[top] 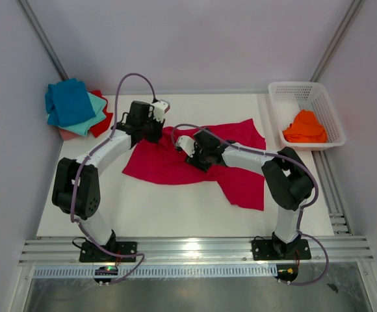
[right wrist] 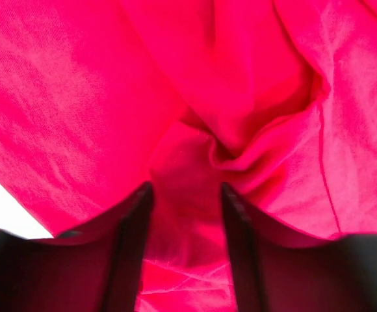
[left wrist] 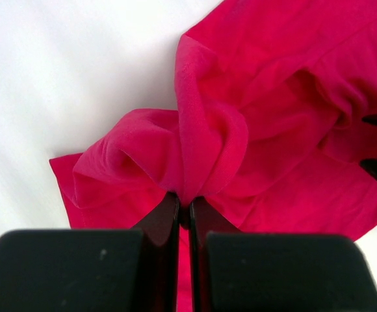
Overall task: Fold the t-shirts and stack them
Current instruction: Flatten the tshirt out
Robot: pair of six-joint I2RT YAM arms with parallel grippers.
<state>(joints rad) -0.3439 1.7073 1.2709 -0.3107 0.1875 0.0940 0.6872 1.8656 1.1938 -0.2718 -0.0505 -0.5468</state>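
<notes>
The large crimson t-shirt lies spread and rumpled in the middle of the table. My left gripper is at its back left edge. In the left wrist view it is shut on a pinched-up fold of the crimson shirt. My right gripper is down on the middle of the shirt. In the right wrist view it has its fingers apart, with crimson cloth bunched between and over them. A blue shirt tops a stack over teal, red and pink ones at the back left.
A white lattice basket stands at the back right with an orange shirt in it. Bare white table lies in front of the crimson shirt. Grey walls close in the back and the sides.
</notes>
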